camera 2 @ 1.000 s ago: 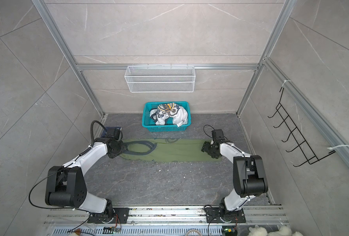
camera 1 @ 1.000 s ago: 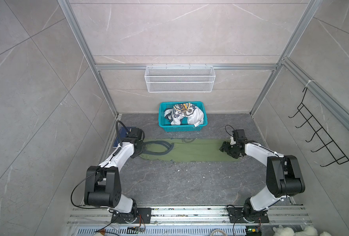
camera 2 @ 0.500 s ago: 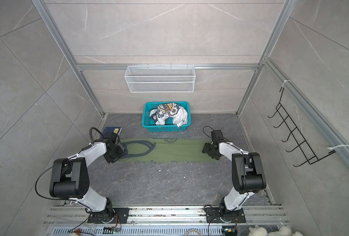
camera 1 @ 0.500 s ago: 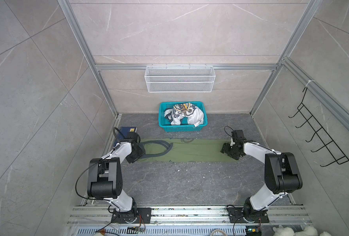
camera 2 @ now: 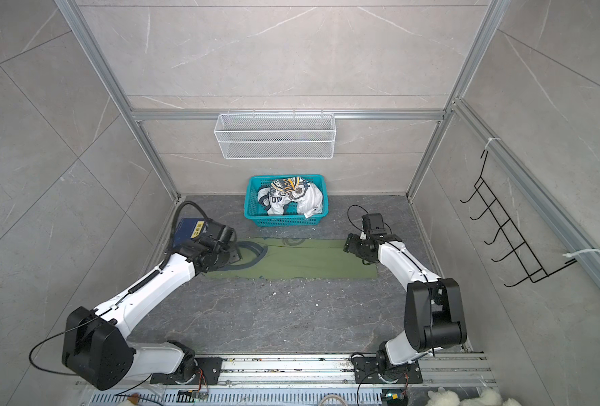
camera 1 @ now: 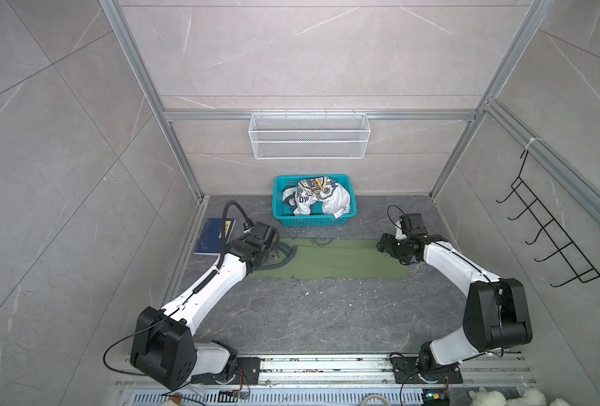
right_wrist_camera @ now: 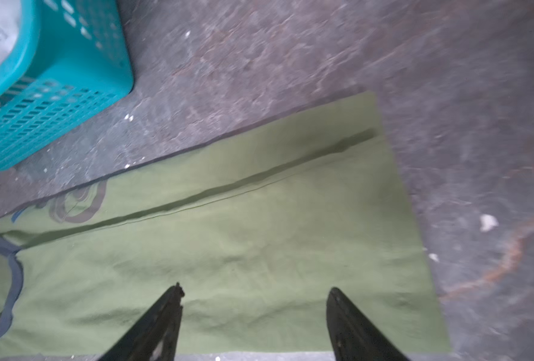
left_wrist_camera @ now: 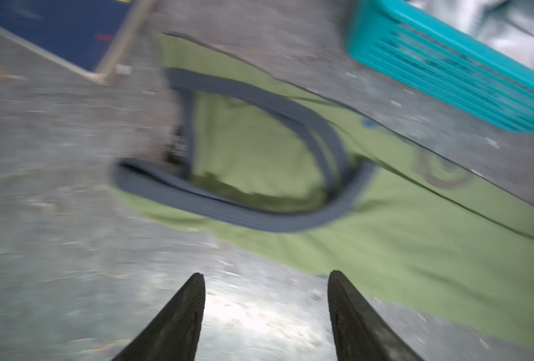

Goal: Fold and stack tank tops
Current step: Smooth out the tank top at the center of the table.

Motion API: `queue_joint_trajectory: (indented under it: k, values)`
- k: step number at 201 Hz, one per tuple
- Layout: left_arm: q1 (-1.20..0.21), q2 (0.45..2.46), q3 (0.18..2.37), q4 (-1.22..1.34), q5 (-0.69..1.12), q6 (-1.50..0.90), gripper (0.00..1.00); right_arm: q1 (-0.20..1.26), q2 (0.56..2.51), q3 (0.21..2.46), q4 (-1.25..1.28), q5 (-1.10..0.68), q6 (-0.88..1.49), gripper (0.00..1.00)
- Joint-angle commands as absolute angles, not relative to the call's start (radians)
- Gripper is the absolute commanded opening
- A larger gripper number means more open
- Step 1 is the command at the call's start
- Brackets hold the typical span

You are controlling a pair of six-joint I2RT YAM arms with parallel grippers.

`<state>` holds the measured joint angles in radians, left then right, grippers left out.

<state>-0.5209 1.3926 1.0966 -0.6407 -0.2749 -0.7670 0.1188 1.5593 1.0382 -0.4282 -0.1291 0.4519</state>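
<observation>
The olive green tank top (camera 1: 330, 262) (camera 2: 302, 262) lies flat on the dark table as a long strip, with its grey-trimmed armholes (left_wrist_camera: 259, 215) at the left end. A white tank top (camera 1: 326, 202) (camera 2: 302, 200) sits crumpled in the teal basket. My left gripper (camera 1: 268, 251) (camera 2: 230, 256) (left_wrist_camera: 265, 276) is open over bare table just off the armhole end and holds nothing. At the hem end my right gripper (camera 1: 384, 246) (camera 2: 351, 246) (right_wrist_camera: 255, 289) hangs open over the green cloth (right_wrist_camera: 244, 250), empty.
The teal basket (camera 1: 312, 222) (camera 2: 284, 220) (left_wrist_camera: 447, 65) (right_wrist_camera: 59, 81) stands behind the green top. A blue book (camera 1: 214, 236) (camera 2: 188, 230) (left_wrist_camera: 56, 28) lies at the far left. A white wire basket (camera 1: 309, 140) hangs on the back wall, and a black hook rack (camera 1: 555, 232) on the right wall.
My left gripper has opened at the armhole end of the green top, and its arm has shifted. The right gripper stays open and has hardly moved.
</observation>
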Motion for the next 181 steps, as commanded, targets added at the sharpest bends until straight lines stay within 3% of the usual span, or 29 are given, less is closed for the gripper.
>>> queue_joint_trajectory:
  k: [1, 21, 66, 144, 181]
  values:
    - [-0.608, 1.545, 1.178, -0.556, -0.215, -0.816, 0.65, 0.135, 1.62, 1.063, -0.42, -0.185, 0.466, 0.75]
    - [-0.674, 1.701, 1.262, -0.499, -0.175, -0.794, 0.66, 0.137, 1.658, 1.065, -0.395, -0.214, 0.477, 0.75]
    - [-0.657, 1.869, 1.277, -0.396, -0.11, -0.808, 0.66, 0.121, 1.725, 1.069, -0.391, -0.221, 0.475, 0.79]
    - [-0.509, 1.799, 1.003, -0.252, -0.087, -0.78, 0.66, 0.016, 1.773, 1.034, -0.385, -0.209, 0.494, 0.79]
    - [-0.514, 1.736, 1.016, -0.322, -0.084, -0.749, 0.66, 0.034, 1.7, 1.029, -0.405, -0.209, 0.484, 0.79]
